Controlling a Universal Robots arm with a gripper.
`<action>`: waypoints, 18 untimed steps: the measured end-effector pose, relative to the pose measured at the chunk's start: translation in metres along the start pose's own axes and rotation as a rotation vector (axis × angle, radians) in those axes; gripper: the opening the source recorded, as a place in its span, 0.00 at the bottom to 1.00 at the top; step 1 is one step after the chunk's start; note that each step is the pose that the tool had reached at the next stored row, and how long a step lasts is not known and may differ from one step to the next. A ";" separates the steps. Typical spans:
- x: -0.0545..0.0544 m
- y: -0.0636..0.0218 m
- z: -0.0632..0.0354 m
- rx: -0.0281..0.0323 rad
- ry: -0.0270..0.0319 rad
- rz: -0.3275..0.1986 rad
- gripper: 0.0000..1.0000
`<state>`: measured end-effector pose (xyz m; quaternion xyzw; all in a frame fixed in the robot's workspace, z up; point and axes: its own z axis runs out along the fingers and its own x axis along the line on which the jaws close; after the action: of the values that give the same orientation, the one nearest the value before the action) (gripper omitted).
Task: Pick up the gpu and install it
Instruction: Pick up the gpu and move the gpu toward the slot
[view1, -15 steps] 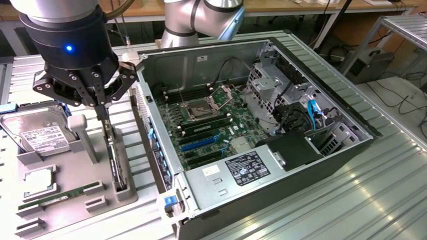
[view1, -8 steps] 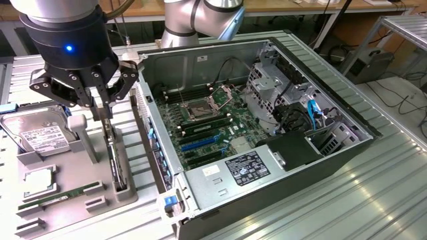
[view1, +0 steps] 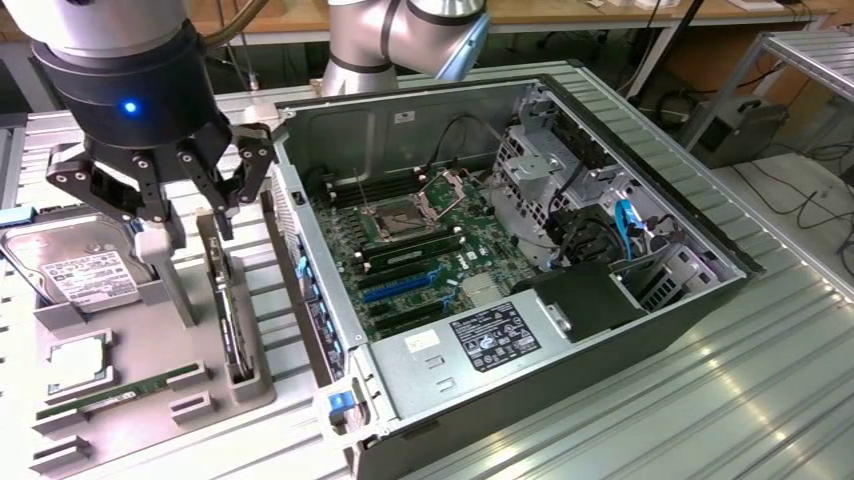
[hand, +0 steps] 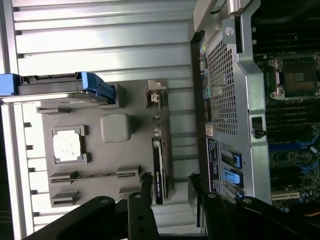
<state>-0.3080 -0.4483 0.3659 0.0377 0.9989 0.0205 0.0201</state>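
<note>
Two fingers (hand: 145, 186) of the claw (hand: 169, 177) are standing wide apart, one on each side of the gpu (hand: 158, 155); they are not closing on it, and the claw is holding nothing. The gpu is standing on its long edge in a narrow slot of the grey holder tray (hand: 135, 150); the claw is hanging right over it, with the fingertips close to the upper edge of the card; whether they are touching it, I cannot tell.

The tray is lying on the slatted metal worktop (view1: 747, 400), just beside the computer case (view1: 400, 110), on the exterior view's left of it. Several other parts are sitting in the same tray; a hard drive (view1: 74, 270) with a white label is leaning in its holder; a square processor chip (view1: 80, 365) is lying flat in a pocket; a narrow green RAM stick (view1: 120, 392) is standing in two small supports near it.

The case is lying on its side with the cover off; the green motherboard (view1: 427, 260) is showing inside, with an open processor socket (view1: 400, 222) and blue expansion slots (view1: 400, 290) below it. The gpu is well apart from those slots, outside the case.
</note>
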 end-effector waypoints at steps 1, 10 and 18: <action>0.001 -0.0002 0.0012 0.0000 -0.0006 0.000 0.42; 0.003 -0.0095 0.0232 -0.0003 -0.0023 -0.004 0.42; 0.004 -0.0130 0.0408 -0.0006 -0.0021 -0.008 0.42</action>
<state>-0.3112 -0.4594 0.3245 0.0338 0.9990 0.0206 0.0213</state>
